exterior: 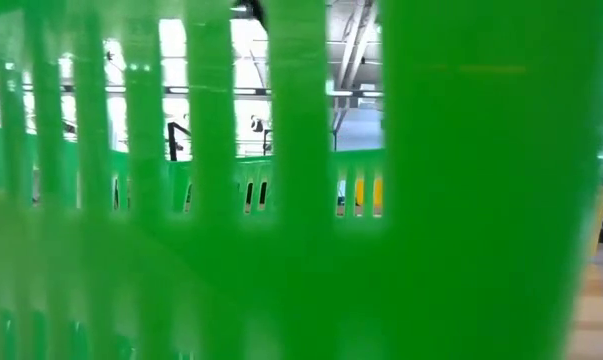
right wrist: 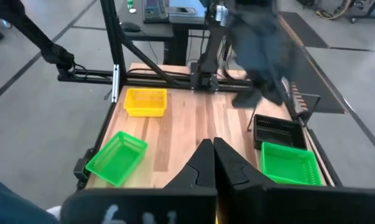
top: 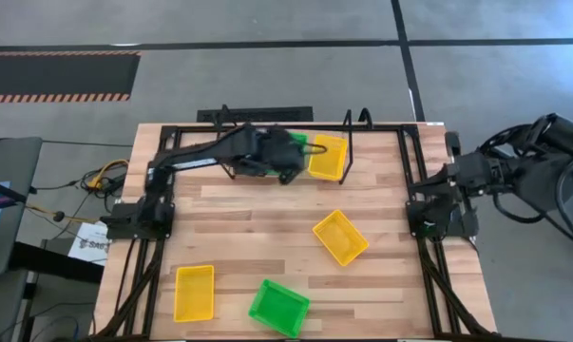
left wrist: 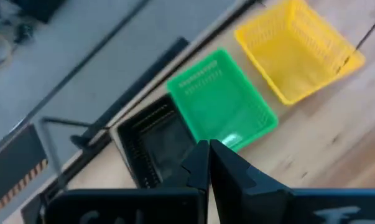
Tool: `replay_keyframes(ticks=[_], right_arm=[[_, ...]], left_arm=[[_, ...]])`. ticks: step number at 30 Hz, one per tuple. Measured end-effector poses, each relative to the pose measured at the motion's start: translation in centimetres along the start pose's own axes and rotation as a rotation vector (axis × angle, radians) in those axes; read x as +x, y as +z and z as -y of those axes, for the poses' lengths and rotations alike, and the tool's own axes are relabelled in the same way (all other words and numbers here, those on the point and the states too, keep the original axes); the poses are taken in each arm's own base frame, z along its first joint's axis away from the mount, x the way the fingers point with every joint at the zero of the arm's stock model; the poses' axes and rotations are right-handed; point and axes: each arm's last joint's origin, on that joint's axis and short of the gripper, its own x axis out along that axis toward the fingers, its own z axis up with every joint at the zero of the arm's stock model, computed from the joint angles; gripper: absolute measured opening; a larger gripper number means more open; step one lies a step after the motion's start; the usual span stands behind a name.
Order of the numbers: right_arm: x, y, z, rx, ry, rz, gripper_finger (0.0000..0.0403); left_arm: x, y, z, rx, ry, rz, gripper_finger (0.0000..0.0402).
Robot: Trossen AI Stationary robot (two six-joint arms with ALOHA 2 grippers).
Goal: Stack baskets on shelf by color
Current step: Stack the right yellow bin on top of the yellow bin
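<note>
The shelf at the counter's far edge carries a row: a black basket, a green basket beside it, and a yellow basket next along. The left claw hovers over them, fingers together and empty. Off the shelf, toward the counter's near edge, wait two yellow baskets and a green one. The right claw is pressed together high above the counter's right side. I judge the job roughly half done.
</note>
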Motion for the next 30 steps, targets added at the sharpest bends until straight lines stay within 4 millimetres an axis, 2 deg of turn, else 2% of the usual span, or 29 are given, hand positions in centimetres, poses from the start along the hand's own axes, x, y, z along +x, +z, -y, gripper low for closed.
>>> replay_keyframes(ticks=[7, 11, 13, 18, 24, 27, 30], right_arm=[[-1.6, -0.3, 1.9, 0.016, 0.058, 0.018, 0.0001], [-2.1, -0.9, 2.7, 0.037, 0.064, 0.016, 0.0001], [-2.0, -1.6, 2.9, 0.067, 0.055, 0.001, 0.0001], [-0.3, -4.5, 2.5, 0.172, -0.013, -0.095, 0.0001], [3.6, -8.8, 0.3, 0.388, -0.130, -0.264, 0.0001], [5.6, -10.4, -0.9, 0.496, -0.201, -0.337, 0.0000], [8.2, -11.2, -2.2, 0.572, -0.313, -0.383, 0.0002]], left_arm=[[-7.6, -2.9, -2.5, -0.087, -0.028, 0.218, 0.0000], [-10.5, -5.3, -4.6, -0.115, -0.084, 0.270, 0.0000], [-11.3, -6.8, -5.6, -0.149, -0.112, 0.274, 0.0000], [-10.9, -12.0, -7.4, -0.276, -0.161, 0.220, 0.0000], [-7.9, -18.3, -7.4, -0.349, -0.150, 0.062, 0.0000], [-6.3, -20.1, -7.1, -0.359, -0.120, 0.009, 0.0000], [-5.3, -20.9, -6.6, -0.337, -0.109, -0.043, 0.0000]])
